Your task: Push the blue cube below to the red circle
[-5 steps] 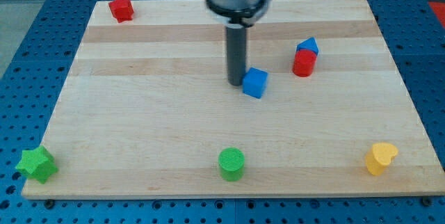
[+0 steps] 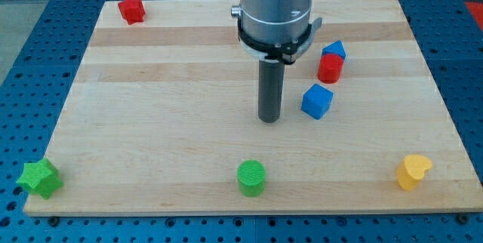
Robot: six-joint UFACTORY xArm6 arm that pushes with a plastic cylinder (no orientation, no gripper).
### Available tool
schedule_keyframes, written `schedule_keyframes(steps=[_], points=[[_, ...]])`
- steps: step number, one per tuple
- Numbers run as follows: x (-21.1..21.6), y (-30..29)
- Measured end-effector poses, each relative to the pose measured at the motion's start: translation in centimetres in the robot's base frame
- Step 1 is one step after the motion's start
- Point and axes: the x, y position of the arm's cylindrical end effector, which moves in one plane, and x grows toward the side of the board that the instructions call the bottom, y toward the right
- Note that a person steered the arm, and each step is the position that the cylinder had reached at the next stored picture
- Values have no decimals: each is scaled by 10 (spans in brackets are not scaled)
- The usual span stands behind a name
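The blue cube (image 2: 317,101) sits on the wooden board (image 2: 166,145), right of centre. The red circle block (image 2: 330,68) stands just above it and slightly to the view's right, with a small gap between them. My tip (image 2: 269,119) rests on the board to the left of the blue cube, a short gap away, not touching it. The dark rod rises from the tip to the grey arm body at the view's top centre.
A second blue block (image 2: 333,49) touches the red circle at its top. A red star (image 2: 131,9) lies top left, a green star (image 2: 39,178) bottom left, a green circle (image 2: 251,178) bottom centre, a yellow heart (image 2: 413,171) bottom right.
The blue cube has slid to the view's right and slightly down, closer to the red circle. My tip has moved right and down and now stands apart from the cube.
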Motion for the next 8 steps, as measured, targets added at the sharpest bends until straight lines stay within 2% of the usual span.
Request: schedule_keyframes(steps=[4, 8], points=[[-9, 88], [-22, 96]])
